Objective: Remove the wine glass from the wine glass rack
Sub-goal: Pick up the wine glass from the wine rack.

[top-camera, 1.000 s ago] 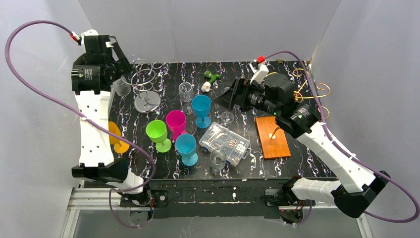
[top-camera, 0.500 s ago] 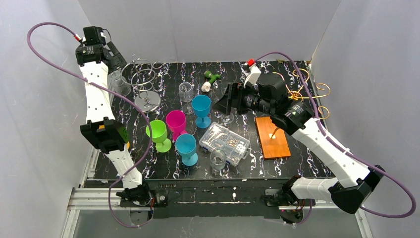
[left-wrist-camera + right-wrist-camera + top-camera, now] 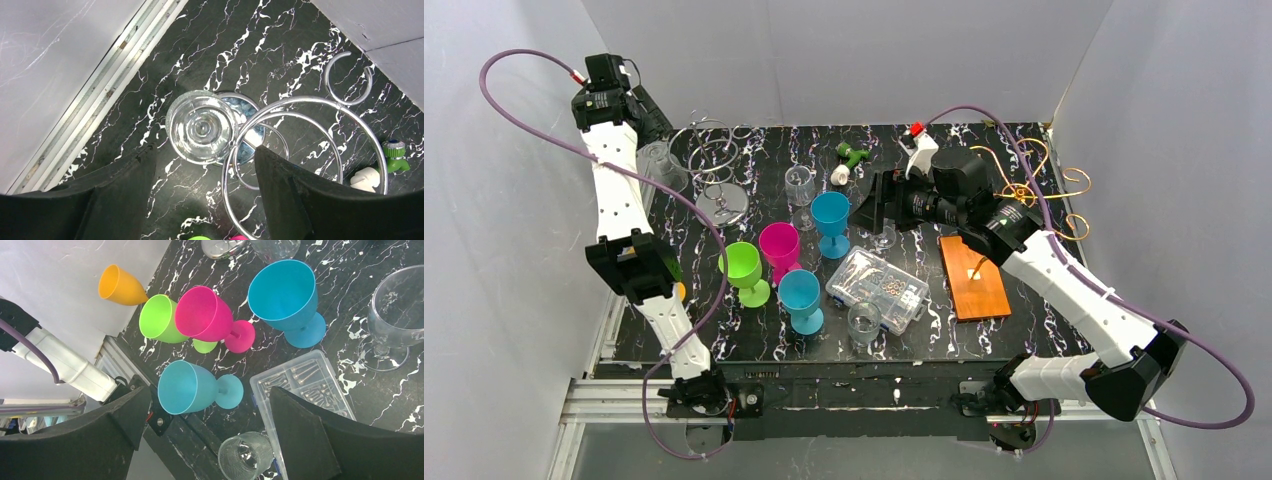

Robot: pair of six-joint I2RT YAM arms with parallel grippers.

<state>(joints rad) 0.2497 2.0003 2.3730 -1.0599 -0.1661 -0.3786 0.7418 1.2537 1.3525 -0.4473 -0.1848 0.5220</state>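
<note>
The left arm (image 3: 619, 200) stands tall along the left edge of the desk (image 3: 754, 330). Its elbow is folded near the middle of that edge, and its forearm rises to the far left corner, where the wrist tips over and points the left hand (image 3: 205, 165) down at a slant. Both fingers are spread apart and grip nothing. Below their tips sits a clear glass (image 3: 202, 127), seen end-on as rings within rings. It is right against the wires of a silver spiral stand (image 3: 721, 203); I cannot tell whether it hangs from those wires or stands on the desk.

The right arm (image 3: 1064, 290) reaches from its base at the near right, elbow out to the side. Its forearm slants toward the middle of the desk and its wrist is turned leftward. The right hand (image 3: 210, 395) is spread wide and empty, and it hovers over the blue goblets (image 3: 285, 290), the pink goblet (image 3: 202, 312), the green goblet (image 3: 157, 320) and a clear plastic box (image 3: 300, 385). A clear wine glass (image 3: 395, 330) stands upright just to one side of this hand.

The wine glass rack (image 3: 1036, 185), made of golden curled wire, rises at the far right of the desk behind the right arm, which covers part of it. Its wooden base (image 3: 974, 277) lies flat to the right of the plastic box.
</note>
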